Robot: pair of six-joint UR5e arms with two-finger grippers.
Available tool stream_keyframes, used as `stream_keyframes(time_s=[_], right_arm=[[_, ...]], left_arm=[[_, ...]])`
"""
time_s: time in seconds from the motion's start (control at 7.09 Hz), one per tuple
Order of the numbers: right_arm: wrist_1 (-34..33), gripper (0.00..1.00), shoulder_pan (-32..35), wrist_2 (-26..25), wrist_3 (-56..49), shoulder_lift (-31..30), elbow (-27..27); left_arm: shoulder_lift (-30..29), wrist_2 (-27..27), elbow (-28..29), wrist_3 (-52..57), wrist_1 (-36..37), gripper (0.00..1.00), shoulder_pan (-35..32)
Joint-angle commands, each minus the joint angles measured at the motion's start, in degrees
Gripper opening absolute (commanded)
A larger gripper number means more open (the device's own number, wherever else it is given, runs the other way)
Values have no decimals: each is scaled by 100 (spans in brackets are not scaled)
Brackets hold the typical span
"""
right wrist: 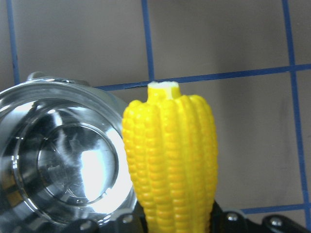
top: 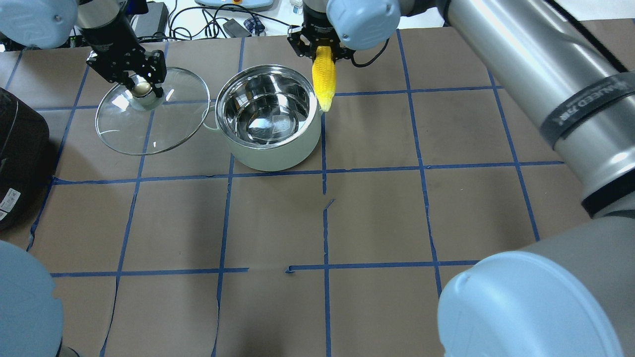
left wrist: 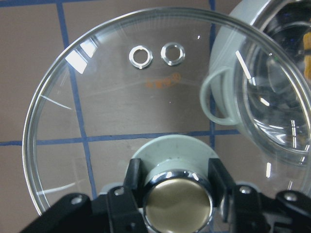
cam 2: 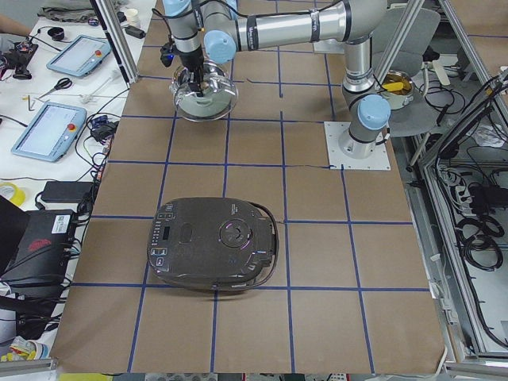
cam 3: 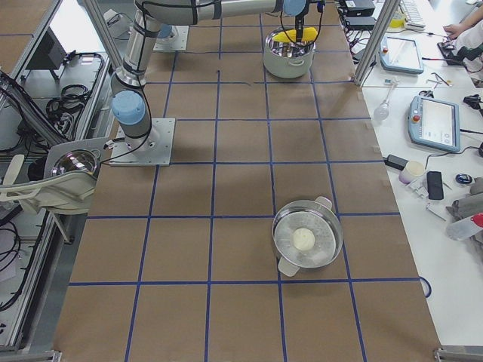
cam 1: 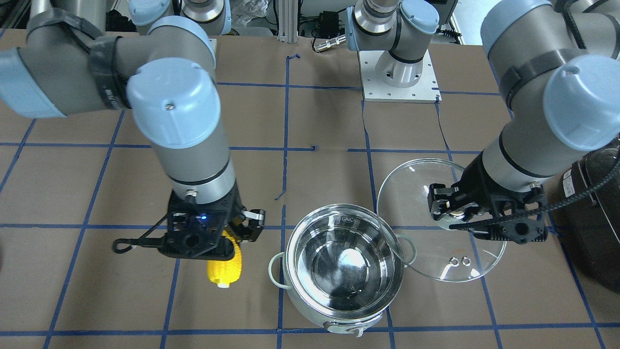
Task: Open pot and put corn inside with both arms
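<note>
Yellow corn (top: 323, 84) hangs clamped in your right gripper (top: 320, 49), its long axis running down out of the jaws, free end lowest; just to the robot's left of it sits the pot (top: 278, 148), mouth bare, rim close beside the corn; so a short leftward carry should do, I judge; farther left, the left gripper (top: 141, 87) pinches the knob (left wrist: 177, 206) of the glass lid (top: 129, 129), off to the pot's side.

The front-facing and overhead cameras look steeply down from opposite sides on the same pot (cam 1: 346, 264) and table (top: 377, 213), the two side cameras look along it from high at either end, and the wrist cameras sit close, left above the lid (left wrist: 121, 111), right above the corn (right wrist: 170, 160).
</note>
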Motion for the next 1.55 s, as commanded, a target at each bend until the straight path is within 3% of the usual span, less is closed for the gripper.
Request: stream_keyframes(time_s=[0.0, 0.14, 0.28, 0.42, 0.56, 0.71, 1.13, 1.27, 1.41], right_arm=[[-797, 0, 443, 100, 470, 549, -59], [-845, 0, 505, 179, 471, 656, -50], [-889, 15, 532, 241, 375, 727, -24], [-1037, 71, 541, 241, 348, 771, -23], [-1178, 96, 541, 241, 339, 824, -15], [-1197, 100, 541, 241, 260, 807, -23], [-1110, 100, 524, 146, -300, 484, 20], [-491, 100, 384, 214, -338, 177, 73], [106, 100, 217, 206, -338, -183, 108]], left_arm=[[7, -12, -1040, 489, 1147, 0, 638], [-10, 14, -1550, 586, 1980, 0, 728], [-10, 5, -1964, 604, 2319, 0, 772], [-71, -3, -2151, 587, 2566, 0, 834], [-124, -12, -2197, 578, 2568, 0, 852], [-176, -38, -2258, 578, 2612, 0, 869], [-229, -39, -2408, 587, 2901, 4, 887], [-256, -21, -2408, 604, 2928, 27, 887], [-256, -4, -2408, 613, 2929, 69, 887]])
